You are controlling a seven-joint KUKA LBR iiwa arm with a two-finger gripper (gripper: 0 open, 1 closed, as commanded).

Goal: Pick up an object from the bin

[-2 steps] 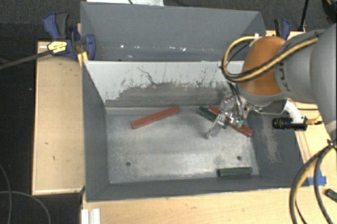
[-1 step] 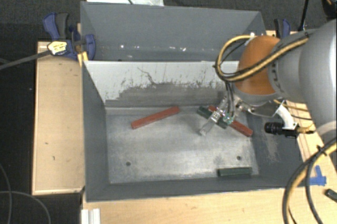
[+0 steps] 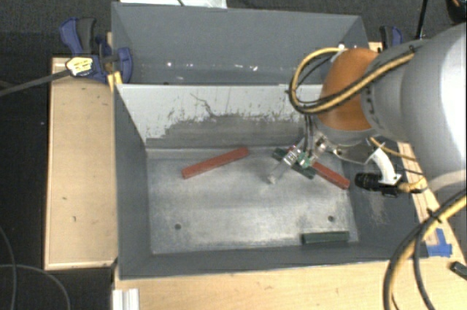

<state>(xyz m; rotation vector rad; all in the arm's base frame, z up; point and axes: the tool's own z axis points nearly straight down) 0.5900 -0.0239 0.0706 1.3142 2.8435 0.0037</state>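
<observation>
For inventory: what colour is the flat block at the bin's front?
The block is dark green, camera view.

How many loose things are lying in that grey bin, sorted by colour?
Red: 2, the long stick and the short stick beside the end effector
Dark: 2, the block at the front and the one under the end effector
Total: 4
The small bits right at the end effector are too unclear to count.
</observation>
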